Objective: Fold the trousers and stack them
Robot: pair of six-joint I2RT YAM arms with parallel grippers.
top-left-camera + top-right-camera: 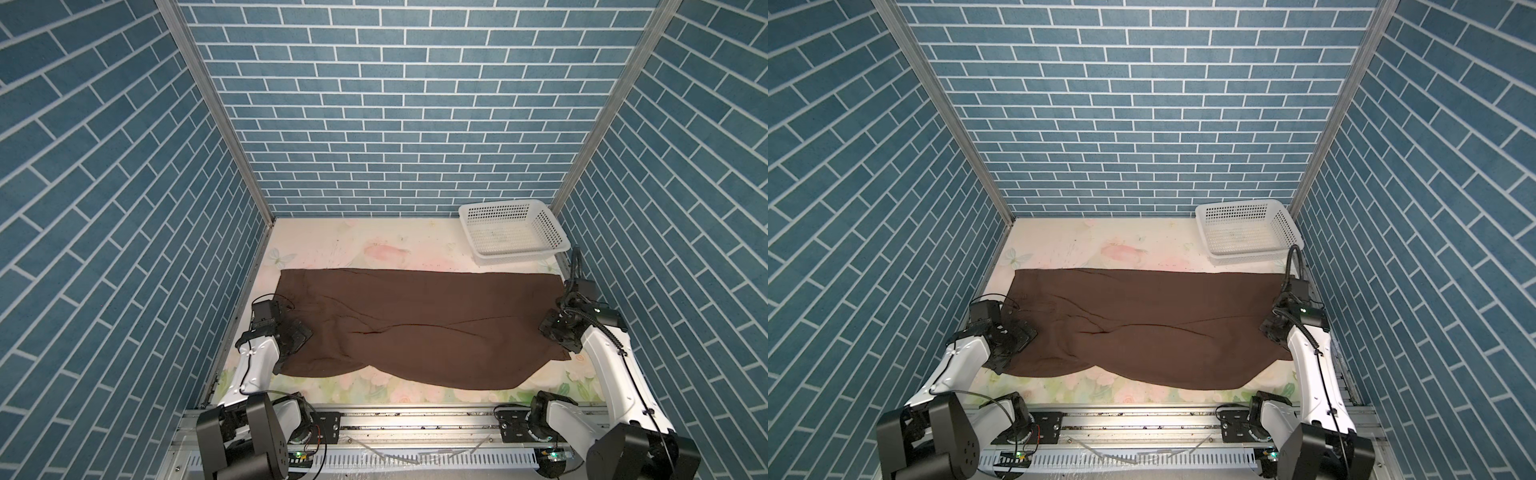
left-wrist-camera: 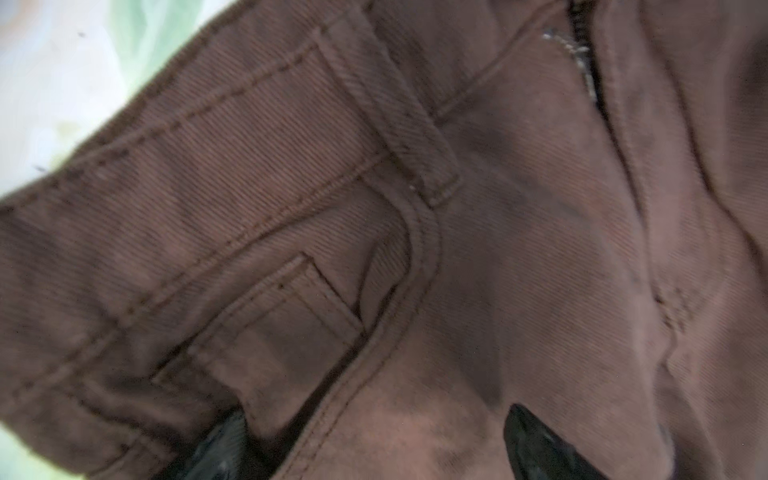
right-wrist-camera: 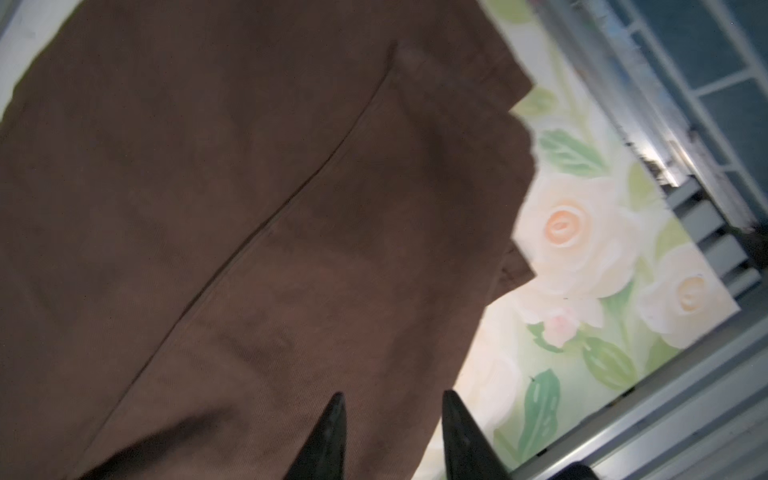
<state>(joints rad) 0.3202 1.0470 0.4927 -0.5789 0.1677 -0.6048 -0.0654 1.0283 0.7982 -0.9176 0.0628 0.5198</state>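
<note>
The trousers [image 1: 415, 324] [image 1: 1142, 324] lay spread flat across the middle of the floral tabletop [image 1: 374, 245], reaching from near its left edge to near its right edge, waistband to the left. The left end effector [image 2: 378, 449] rested low on the waistband near the left edge, its fingertips [image 2: 536, 444] spread wide with brown cloth bulging between them. The right end effector [image 3: 395, 432] hung over the leg ends near the right edge, its fingertips [image 3: 328, 432] standing somewhat apart, nothing pinched between them. A white perforated basket [image 1: 549, 227] sat in the far right corner, apart from the cloth.
</note>
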